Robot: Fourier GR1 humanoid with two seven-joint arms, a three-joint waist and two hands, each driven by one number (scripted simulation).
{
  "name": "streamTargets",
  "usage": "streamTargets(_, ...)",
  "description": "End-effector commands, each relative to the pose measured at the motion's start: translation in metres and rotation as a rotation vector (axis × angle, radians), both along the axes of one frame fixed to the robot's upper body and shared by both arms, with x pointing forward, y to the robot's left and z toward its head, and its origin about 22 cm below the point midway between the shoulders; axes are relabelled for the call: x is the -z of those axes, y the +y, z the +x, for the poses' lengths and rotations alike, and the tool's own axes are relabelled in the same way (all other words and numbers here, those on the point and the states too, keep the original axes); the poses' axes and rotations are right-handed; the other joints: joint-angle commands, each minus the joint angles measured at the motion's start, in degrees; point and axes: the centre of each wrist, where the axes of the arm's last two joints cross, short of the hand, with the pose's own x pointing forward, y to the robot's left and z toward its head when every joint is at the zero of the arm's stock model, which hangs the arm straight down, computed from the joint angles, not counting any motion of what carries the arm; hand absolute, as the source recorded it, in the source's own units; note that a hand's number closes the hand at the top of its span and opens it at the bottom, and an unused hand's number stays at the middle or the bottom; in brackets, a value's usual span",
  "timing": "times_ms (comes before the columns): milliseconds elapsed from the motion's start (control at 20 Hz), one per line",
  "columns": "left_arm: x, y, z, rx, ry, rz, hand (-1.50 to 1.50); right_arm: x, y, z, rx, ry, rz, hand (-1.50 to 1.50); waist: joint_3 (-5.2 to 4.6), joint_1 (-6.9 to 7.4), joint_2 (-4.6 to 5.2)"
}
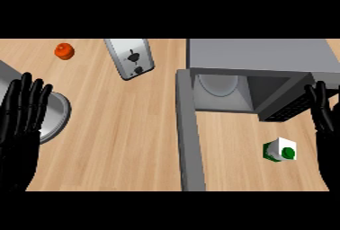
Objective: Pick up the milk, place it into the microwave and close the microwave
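Wooden counter (119,148) with small white-and-green milk (280,149) carton.

Right hand (327,121), 3 o'clock: cropped by the frame edge, only part visible. Left hand (20,121), 9 o'clock: likewise cropped, and covers part of the grey plate (58,112). Microwave (266,54), 1 o'clock: rear cut off at top.

A: Any words or numbers to read here?
B: None. The milk carton (280,149) bears only a plain green round mark on its white face, no letters; the dark panel (287,109) on the microwave (259,54) shows nothing legible.
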Motion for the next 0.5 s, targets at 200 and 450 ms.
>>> streamTargets(200, -0.003, -0.032, -0.005, -0.059, -0.074, -0.054, -1.50, 0.003, -0.051, -0.032, -0.064, -0.018, 0.021, -1.50, -0.13, -3.36, -0.65)
streamTargets(450, 0.008, -0.030, -0.043, -0.122, 0.083, -0.267, -1.50, -0.001, -0.057, -0.056, -0.154, 0.014, 0.010, -1.50, -0.17, -2.85, -0.79)
